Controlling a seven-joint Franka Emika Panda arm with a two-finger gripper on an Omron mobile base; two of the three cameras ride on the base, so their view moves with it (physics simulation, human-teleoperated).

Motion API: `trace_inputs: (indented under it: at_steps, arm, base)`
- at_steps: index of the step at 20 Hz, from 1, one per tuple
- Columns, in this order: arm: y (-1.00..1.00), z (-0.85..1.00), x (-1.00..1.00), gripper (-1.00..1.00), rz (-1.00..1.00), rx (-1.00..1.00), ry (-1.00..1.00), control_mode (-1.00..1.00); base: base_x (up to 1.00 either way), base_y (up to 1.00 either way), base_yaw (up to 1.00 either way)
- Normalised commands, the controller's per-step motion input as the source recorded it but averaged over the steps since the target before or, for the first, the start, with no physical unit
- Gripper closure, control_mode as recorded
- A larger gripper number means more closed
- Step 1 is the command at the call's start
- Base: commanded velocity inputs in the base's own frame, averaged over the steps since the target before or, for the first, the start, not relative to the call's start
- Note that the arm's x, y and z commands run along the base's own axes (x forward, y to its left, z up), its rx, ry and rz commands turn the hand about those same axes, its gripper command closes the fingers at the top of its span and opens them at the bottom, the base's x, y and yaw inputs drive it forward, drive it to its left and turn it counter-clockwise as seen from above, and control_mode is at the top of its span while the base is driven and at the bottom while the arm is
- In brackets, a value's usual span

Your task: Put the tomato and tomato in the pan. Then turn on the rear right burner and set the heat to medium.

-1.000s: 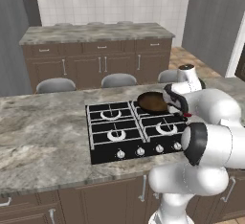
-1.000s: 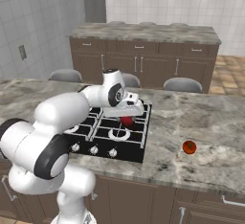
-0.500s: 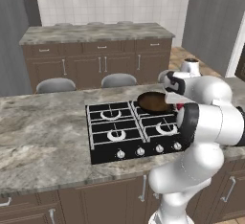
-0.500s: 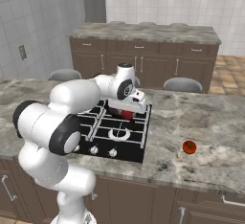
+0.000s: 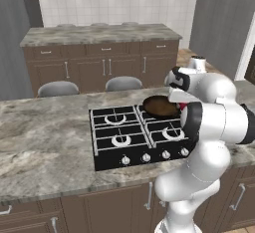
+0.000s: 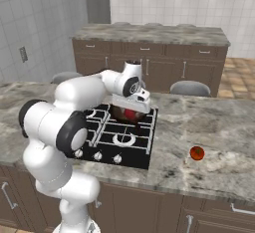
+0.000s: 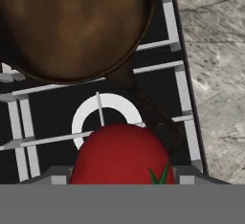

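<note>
Jaws pinched one tomato (image 7: 119, 153) above the stove (image 5: 119, 142), just beside the pan (image 7: 72, 27). Second tomato (image 6: 197, 153) sat on the surface (image 6: 214, 132), well apart.

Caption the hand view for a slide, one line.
Pincer holding a red tomato above the stove grate, just short of the empty dark brown pan.
</note>
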Motion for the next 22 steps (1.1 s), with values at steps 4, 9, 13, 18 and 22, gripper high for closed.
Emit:
trace_inputs:
  at_steps: [4,9,13,18,22]
  arm:
    - [0.53,0.0,0.36,1.0,0.0,0.0,-0.04,-1.0]
    - [0.45,0.0,0.39,1.0,0.0,0.0,-0.03,-1.0]
    - [0.43,0.0,0.36,1.0,-0.01,0.0,0.0,-1.0]
    - [0.2,-0.03,0.2,1.0,0.0,0.0,0.0,-1.0]
    - [0.01,0.0,0.26,1.0,0.0,0.0,0.0,-1.0]
  base:
    - [0.0,0.0,0.0]
    - [0.0,0.0,0.0]
    - [0.0,0.0,0.0]
    - [0.0,0.0,0.0]
    - [0.0,0.0,0.0]
